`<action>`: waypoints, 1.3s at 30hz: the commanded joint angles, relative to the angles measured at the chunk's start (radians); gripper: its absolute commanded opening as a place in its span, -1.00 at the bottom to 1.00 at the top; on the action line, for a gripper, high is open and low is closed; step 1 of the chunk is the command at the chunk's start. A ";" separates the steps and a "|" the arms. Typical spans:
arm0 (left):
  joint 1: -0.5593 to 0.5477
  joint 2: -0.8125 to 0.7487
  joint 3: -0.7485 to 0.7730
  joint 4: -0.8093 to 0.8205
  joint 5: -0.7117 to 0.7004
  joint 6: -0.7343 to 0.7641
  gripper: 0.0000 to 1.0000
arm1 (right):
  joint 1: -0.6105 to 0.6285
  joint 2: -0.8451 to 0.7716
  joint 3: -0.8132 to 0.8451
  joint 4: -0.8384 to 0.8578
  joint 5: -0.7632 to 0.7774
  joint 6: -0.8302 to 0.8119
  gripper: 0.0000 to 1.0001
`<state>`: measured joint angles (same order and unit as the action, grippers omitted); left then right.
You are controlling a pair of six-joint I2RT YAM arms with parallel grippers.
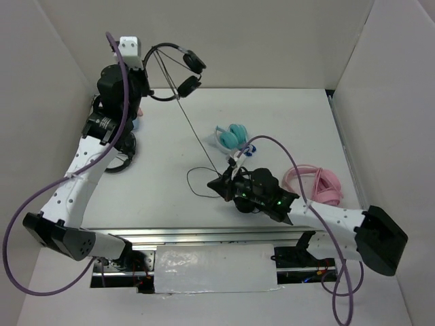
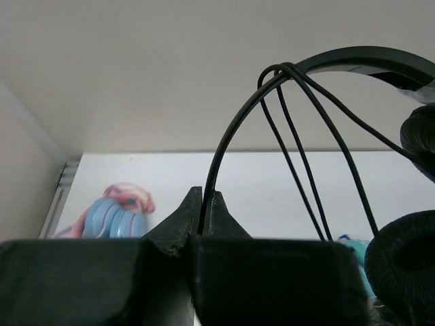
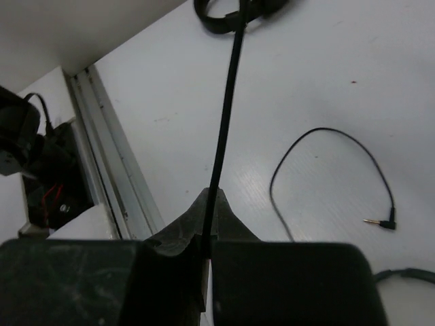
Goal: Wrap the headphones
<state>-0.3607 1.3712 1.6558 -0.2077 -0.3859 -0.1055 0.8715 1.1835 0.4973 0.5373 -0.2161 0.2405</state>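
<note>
looking from above, the headphones (image 1: 178, 68) are held up over the far left of the table (image 1: 285, 122) by the left gripper (image 1: 144, 61), their cable (image 1: 197, 132) stretched taut down to the right gripper (image 1: 221, 183). in the left wrist view, the jaws are closed on the thin headband (image 2: 353, 58), cable loops hung over it. in the right wrist view, the jaws are pinched on the cable, its plug (image 3: 380, 222) laid loose.

White table (image 1: 285, 122) enclosed by plain white walls (image 1: 272, 41).
</note>
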 commanded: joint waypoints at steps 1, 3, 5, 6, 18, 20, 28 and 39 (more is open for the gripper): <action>0.066 0.008 -0.022 0.116 -0.054 -0.097 -1.00 | 0.047 -0.103 -0.008 -0.236 0.285 -0.015 -1.00; 0.091 0.045 -0.043 0.108 -0.105 -0.109 -1.00 | 0.112 -0.143 0.029 -0.301 0.428 -0.032 -1.00; 0.086 0.068 -0.071 0.114 -0.152 -0.109 -1.00 | 0.183 -0.157 0.085 -0.376 0.539 -0.088 -1.00; 0.079 0.069 -0.120 0.135 -0.198 -0.102 -1.00 | 0.202 -0.156 0.113 -0.397 0.652 -0.105 -1.00; -0.099 -0.049 -0.747 0.338 -0.178 0.029 -1.00 | 0.175 -0.064 0.360 -0.254 0.841 -0.700 -1.00; -0.131 -0.127 -0.813 0.378 -0.007 0.058 -1.00 | 0.103 -0.055 0.383 -0.269 0.662 -0.747 -1.00; -0.239 -0.455 -1.082 0.447 0.442 0.190 -1.00 | -0.136 0.047 0.469 -0.384 0.171 -0.831 -1.00; -0.388 -0.549 -1.094 0.390 0.458 0.194 -1.00 | -0.290 0.200 0.593 -0.410 -0.086 -0.796 -1.00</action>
<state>-0.7132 0.8356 0.5358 0.1574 0.0307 0.0620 0.6147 1.3636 1.0134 0.1047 -0.2283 -0.5594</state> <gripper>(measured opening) 0.051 0.012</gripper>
